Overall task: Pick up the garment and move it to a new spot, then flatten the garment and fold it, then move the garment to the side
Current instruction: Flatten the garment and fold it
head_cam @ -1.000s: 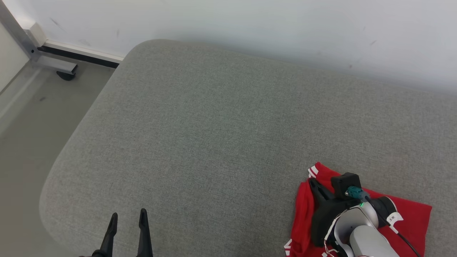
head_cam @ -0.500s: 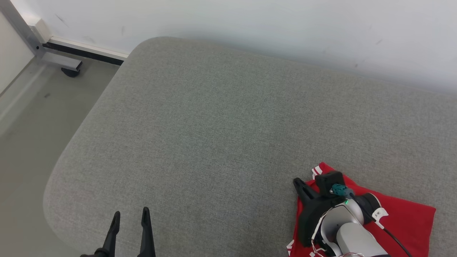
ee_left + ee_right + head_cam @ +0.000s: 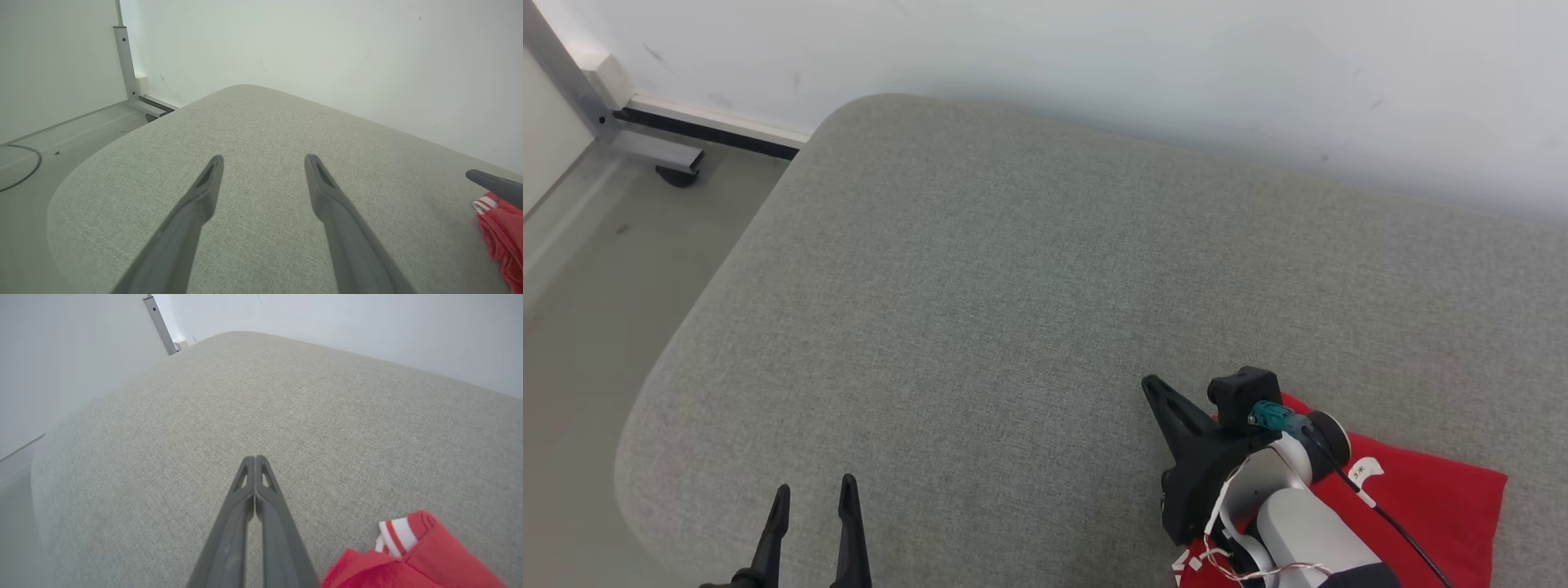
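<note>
Shows L gripper (image 3: 815,486) spread wide, empty, over grey cushion (image 3: 1013,286); R gripper (image 3: 1152,384) pressed closed, empty, tip just beside red garment (image 3: 1421,498)

The right gripper (image 3: 1150,384) has swung leftward off the red garment (image 3: 1421,498), its fingertips now over the bare grey upholstery (image 3: 1013,286) just beyond the garment's left edge.

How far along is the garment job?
Looks done: garment lies folded, compact, at the right near side of the pad. In hand: nothing; right gripper shut and empty beside it, left gripper open, idle. Left: likely nothing, unless it must go further aside.
</note>
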Controlling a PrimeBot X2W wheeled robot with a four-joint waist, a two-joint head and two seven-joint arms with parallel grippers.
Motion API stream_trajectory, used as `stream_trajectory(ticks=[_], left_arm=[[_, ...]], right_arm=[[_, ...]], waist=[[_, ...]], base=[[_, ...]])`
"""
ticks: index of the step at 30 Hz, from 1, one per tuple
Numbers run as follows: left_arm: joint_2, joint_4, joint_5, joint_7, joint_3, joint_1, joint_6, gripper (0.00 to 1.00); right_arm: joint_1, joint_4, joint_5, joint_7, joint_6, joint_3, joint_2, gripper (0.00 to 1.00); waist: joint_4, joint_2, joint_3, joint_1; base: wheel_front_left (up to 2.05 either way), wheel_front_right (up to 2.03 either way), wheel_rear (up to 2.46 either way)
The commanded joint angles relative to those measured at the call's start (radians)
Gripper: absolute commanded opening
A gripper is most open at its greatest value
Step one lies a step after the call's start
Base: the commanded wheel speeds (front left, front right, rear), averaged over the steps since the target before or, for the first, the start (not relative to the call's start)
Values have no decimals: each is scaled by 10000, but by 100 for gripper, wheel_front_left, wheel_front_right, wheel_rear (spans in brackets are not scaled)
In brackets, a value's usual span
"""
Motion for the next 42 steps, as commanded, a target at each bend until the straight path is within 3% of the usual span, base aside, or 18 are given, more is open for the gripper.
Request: stream_trajectory(ticks=[1,6,7,8,9,21,25,31,42], left_arm=[[-13,14,-46,-23,29,63,15,100],[-13,-8,15,-23,130,162,-15,100],[-13,-21,35,-23,163,181,-12,100],[-11,-43,52,-23,197,213,-9,100],[-11,-64,68,-24,231,247,-14,100],[-13,-245,309,-23,675,570,-150,100],[-13,-328,300,-23,865,720,-112,100],[-11,-511,341,-23,1025,686,-65,100],[-11,-905,595,-23,1197,691,17,100]], right_arm=[[-80,-106,35,-62,-1,41,7,0],[22,-1008,350,-350,-1,-285,-1,0],[114,-1244,330,-458,-1,-449,-41,13],[256,-1485,265,-539,-1,-631,-78,82],[413,-1747,205,-648,-1,-869,-106,100],[3664,-5549,-1310,-1450,-1,-3995,-208,100],[4592,-6402,-1586,-1493,-1,-4521,-137,100],[5287,-6731,-1668,-1780,-1,-4768,-131,100],[5846,-6042,-1600,-2543,-1,-4784,-290,100]], waist=[[-60,-1,-67,-1],[-252,-1,-253,-1],[-304,-1,-303,-1],[-359,-1,-351,-1],[-419,-1,-404,-1],[-1532,-1,-1153,-1],[-2177,-1,-1331,-1],[-2956,-1,-1401,-1],[-4053,-1,-1528,-1]], base=[[0,0,0],[0,0,0],[0,0,0],[0,0,0],[0,0,0],[0,0,0],[0,0,0],[0,0,0],[0,0,0]])
